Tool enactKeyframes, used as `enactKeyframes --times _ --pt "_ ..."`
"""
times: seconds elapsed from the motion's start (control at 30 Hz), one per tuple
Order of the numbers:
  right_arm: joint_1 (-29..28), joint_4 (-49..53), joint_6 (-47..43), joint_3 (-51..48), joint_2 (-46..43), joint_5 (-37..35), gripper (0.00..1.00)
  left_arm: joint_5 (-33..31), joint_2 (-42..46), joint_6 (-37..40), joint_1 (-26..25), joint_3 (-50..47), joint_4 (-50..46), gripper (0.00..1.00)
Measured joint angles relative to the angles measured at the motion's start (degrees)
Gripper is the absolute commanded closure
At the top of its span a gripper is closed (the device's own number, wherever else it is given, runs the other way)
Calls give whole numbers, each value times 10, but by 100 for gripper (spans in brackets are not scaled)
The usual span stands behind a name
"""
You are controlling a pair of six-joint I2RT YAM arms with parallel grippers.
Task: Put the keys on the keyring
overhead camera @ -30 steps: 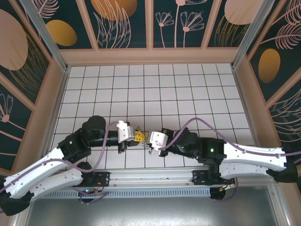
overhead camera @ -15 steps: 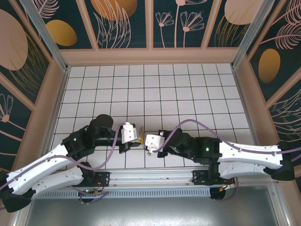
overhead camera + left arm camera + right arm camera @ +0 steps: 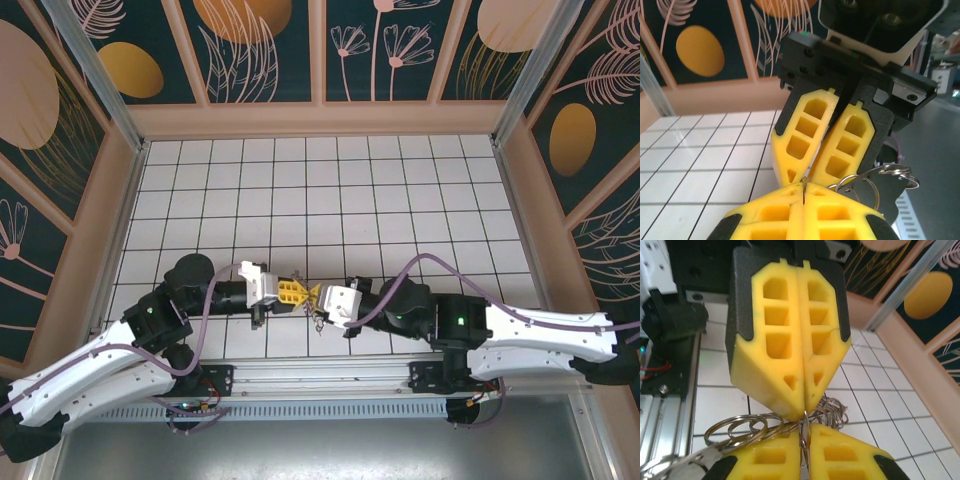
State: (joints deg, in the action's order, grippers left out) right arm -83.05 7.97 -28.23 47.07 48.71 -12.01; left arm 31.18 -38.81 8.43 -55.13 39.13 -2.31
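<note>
The keyring (image 3: 318, 318) is a bunch of thin steel rings hanging between my two grippers, well above the white tiled floor (image 3: 400, 200) near the front edge. My left gripper (image 3: 303, 293) and right gripper (image 3: 316, 297) meet tip to tip. In the left wrist view the left gripper (image 3: 804, 192) is shut on a thin ring wire, with more rings (image 3: 846, 179) to the right. In the right wrist view the right gripper (image 3: 805, 434) pinches one ring upright, and the keyring (image 3: 771, 423) spreads out to both sides. A key shows beside the rings.
A metal rail (image 3: 330, 375) runs along the front edge, right below the grippers. Dark walls (image 3: 320, 118) with tan frames box in the floor on the other three sides. Purple cables (image 3: 420, 262) loop over both arms.
Both arms have shifted their elbows while the fingertips stayed together over the same front tiles. The left gripper's yellow fingers now show more.
</note>
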Motion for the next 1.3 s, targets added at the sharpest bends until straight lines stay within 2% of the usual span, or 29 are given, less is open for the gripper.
enactKeyframes --times 0.1,0.2,0.4,0.53,0.7,0.8,0.87,0.93,1.17,1.3 --pt "-3 -27 0 -17 -23 16 87 21 1 -16 0 -6 33 100" --pt "-3 -45 1 -29 -34 31 99 40 3 -28 0 -14 57 100" --pt "-6 -59 0 -35 -43 42 100 50 1 -31 0 -14 63 100" --pt "-6 -40 0 -30 -34 11 100 28 -16 -18 0 7 25 96" --pt "-4 50 -10 25 20 -50 100 -22 -45 14 1 37 -53 89" --pt "-1 95 -22 47 41 -62 100 -43 -64 29 0 48 -85 85" --pt "0 120 -32 54 48 -61 100 -43 -75 34 0 49 -95 88" --pt "0 138 -39 60 48 -59 100 -41 -81 40 -3 49 -97 100" --pt "0 148 -45 70 43 -37 100 -24 -66 41 -5 43 -83 100" --pt "-2 101 -40 47 16 -11 84 -1 -32 15 -5 9 -21 100"
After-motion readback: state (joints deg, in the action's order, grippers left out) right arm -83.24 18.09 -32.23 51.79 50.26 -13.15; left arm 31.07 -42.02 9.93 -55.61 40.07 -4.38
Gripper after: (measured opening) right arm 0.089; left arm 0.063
